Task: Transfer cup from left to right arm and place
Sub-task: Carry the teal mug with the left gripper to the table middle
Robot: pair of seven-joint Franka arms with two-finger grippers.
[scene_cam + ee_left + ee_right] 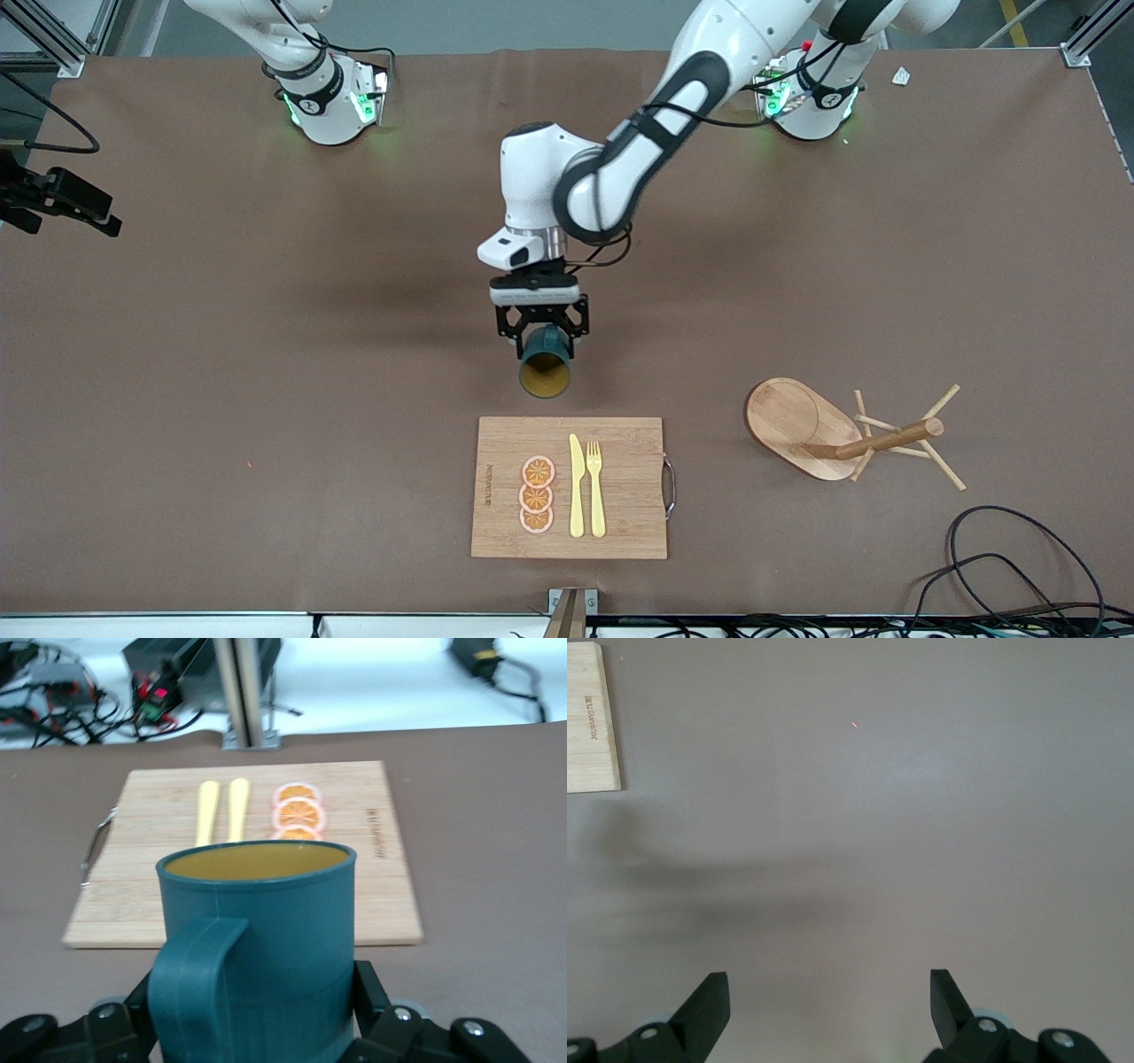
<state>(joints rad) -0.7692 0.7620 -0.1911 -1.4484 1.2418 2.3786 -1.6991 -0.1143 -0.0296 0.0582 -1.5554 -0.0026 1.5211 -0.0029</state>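
The dark teal cup [544, 365] with a mustard-yellow inside hangs in the air in my left gripper [541, 335], over the bare table just off the cutting board's edge. It lies tilted on its side, mouth toward the front camera. In the left wrist view the cup [266, 930] fills the foreground with its handle [190, 983] facing the camera, and my left gripper [257, 1019] is shut on its base, a finger on each side. My right gripper [828, 992] is open and empty over bare table. It shows at the far left of the front view.
A wooden cutting board [620, 514] holds three orange slices [537, 494], a yellow knife [576, 486] and a fork [595, 487]. A wooden mug tree [850, 434] stands upright toward the left arm's end. Black cables [1010, 567] lie near the front corner.
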